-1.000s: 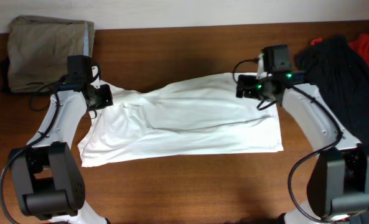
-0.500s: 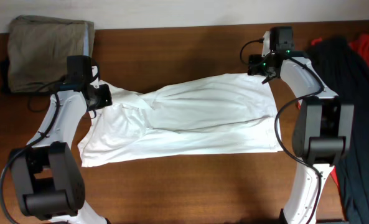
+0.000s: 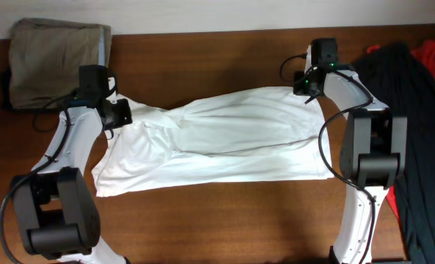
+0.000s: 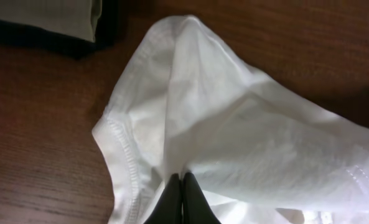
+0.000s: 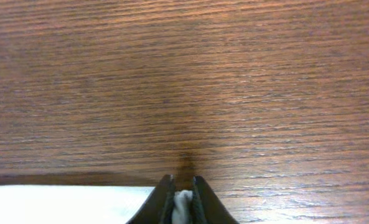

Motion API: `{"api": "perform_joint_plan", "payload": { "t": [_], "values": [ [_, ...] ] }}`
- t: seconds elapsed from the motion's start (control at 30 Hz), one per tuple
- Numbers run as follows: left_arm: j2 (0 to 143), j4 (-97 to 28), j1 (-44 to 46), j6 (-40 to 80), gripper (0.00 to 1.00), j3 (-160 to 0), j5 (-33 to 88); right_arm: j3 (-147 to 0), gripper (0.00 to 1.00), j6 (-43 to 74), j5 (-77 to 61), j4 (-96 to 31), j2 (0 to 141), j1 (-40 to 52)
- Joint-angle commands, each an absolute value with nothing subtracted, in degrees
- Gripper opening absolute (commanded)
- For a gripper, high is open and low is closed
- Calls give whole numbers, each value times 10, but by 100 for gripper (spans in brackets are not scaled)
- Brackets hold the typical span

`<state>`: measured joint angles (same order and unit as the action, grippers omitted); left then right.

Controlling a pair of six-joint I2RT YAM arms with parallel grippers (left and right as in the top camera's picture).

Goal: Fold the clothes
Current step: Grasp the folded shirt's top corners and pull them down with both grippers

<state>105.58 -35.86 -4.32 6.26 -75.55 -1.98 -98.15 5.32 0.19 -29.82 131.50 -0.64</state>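
Observation:
A white T-shirt (image 3: pixel 217 139) lies spread and wrinkled across the middle of the brown table. My left gripper (image 3: pixel 123 111) is shut on the shirt's far left corner; in the left wrist view its black fingertips (image 4: pixel 182 180) pinch a fold of the white cloth (image 4: pixel 234 130). At the shirt's far right corner my right gripper (image 3: pixel 307 91) has its jaws shut on a small bunch of white fabric (image 5: pixel 183 202), seen between the two dark fingers in the right wrist view.
A folded olive-khaki garment (image 3: pixel 56 62) lies at the far left corner of the table. A heap of black and red clothes (image 3: pixel 415 88) sits at the right edge. Bare wood (image 5: pixel 184 81) stretches beyond the right gripper.
The right gripper moved from the shirt's right side to its far right corner and shut on the fabric there. The left arm has stayed put.

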Motion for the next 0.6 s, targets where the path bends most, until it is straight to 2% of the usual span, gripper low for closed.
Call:
{"api": "perform_joint_plan", "payload": {
  "t": [0.0,0.17,0.57],
  "values": [
    [1041,-343,-44,68,0,-761,-24,-1004,4,94,51,-328,1314,-7],
    [945,-396,-45,68,0,-761,-24,-1051,4,151,26,-452,1268,-38],
    [953,-574,-92,111,0,-758,-20,-1103,4,166,20,-779,1221,-59]
  ]
}}
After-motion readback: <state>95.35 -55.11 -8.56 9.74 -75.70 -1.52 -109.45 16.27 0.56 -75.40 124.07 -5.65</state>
